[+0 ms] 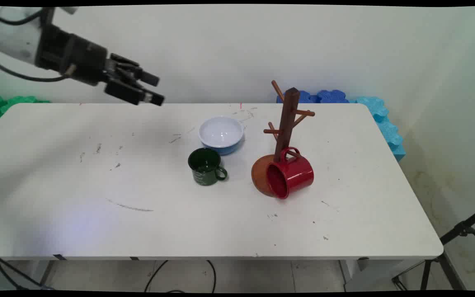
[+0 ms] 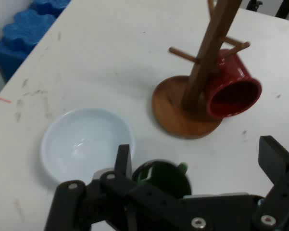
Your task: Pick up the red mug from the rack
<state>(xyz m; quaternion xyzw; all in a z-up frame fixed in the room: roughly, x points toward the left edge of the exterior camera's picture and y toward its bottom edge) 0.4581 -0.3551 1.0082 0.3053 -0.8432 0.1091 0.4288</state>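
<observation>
My gripper (image 1: 155,88) hangs open and empty above the table's far left, well away from every object. A dark green mug (image 1: 205,166) stands upright near the table's middle, handle to the right. Just behind it sits a white bowl with a blue outside (image 1: 221,133). To the right, a wooden mug tree (image 1: 287,123) rises from a round base, with a red mug (image 1: 290,175) hanging by its handle on a low peg, mouth facing front-left. In the hand view the green mug (image 2: 161,175) lies between the fingers (image 2: 123,159), beside the bowl (image 2: 86,143), the tree (image 2: 202,72) and red mug (image 2: 233,89).
Blue foam blocks (image 1: 344,97) line the table's far right edge, also seen as foam blocks (image 2: 24,31) in the hand view. Green foam (image 1: 2,105) sits at the far left. A black stand leg (image 1: 460,231) is off the table's right side.
</observation>
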